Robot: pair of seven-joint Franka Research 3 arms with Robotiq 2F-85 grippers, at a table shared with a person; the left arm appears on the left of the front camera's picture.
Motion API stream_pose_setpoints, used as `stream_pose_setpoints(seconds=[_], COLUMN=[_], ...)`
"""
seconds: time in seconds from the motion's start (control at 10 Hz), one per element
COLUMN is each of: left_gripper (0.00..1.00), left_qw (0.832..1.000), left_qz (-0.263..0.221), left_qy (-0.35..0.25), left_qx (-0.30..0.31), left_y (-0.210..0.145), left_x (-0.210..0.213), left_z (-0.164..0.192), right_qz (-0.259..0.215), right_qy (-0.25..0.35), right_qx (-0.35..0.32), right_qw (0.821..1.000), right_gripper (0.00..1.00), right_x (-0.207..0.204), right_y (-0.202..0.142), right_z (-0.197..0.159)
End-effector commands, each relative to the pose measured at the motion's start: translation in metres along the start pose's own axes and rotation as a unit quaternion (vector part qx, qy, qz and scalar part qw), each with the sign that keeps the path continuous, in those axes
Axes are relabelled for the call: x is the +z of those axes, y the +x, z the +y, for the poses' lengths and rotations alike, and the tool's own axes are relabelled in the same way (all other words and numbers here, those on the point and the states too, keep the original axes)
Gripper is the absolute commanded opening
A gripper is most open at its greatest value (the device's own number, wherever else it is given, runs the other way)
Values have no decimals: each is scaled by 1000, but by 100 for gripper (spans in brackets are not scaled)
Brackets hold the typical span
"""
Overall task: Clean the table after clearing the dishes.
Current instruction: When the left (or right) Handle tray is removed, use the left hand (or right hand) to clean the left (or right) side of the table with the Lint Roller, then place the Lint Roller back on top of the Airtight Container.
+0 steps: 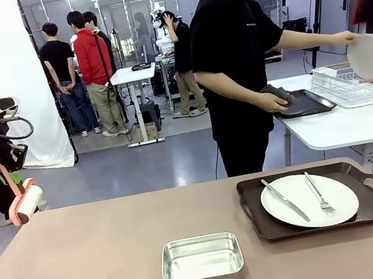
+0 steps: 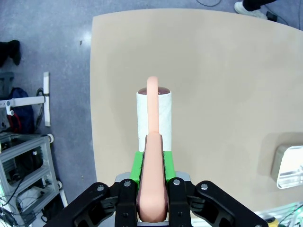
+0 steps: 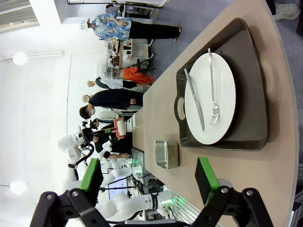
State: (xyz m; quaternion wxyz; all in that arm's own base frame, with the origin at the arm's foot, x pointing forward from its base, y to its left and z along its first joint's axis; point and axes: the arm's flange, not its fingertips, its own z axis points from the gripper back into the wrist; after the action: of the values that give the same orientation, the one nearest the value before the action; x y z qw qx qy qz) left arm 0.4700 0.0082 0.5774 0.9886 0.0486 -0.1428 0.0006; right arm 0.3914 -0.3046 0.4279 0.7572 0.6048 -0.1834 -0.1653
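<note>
Between left jaws, lint roller (image 2: 155,118) shows its handle end.

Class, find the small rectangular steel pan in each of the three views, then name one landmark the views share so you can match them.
Front view: the small rectangular steel pan sits bottom centre.
Left wrist view: at the right edge, low down, cut by the frame.
Right wrist view: below centre, just left of the dark brown-black rectangular handled tray.
Shared landmark: the beige-brown table it stands on.
</note>
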Motion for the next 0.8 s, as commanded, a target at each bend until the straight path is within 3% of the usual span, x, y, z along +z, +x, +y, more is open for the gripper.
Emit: stream_pose_setpoints(seconds=[0.0, 0.7], left_gripper=[21, 21], left_qw=[1000, 1000], left_qz=[-2, -2], left_qy=[2, 2], left_qx=[-1, -1], left_y=[-1, -1], left_x=[2, 2], left_z=[0, 0], right_qz=[0, 0], right_qy=[0, 0], right_qx=[1, 1], right_qw=[1000, 1000], right_gripper=[100, 100], right_x=[0, 0], right_y=[-1, -1], right_z=[3, 3])
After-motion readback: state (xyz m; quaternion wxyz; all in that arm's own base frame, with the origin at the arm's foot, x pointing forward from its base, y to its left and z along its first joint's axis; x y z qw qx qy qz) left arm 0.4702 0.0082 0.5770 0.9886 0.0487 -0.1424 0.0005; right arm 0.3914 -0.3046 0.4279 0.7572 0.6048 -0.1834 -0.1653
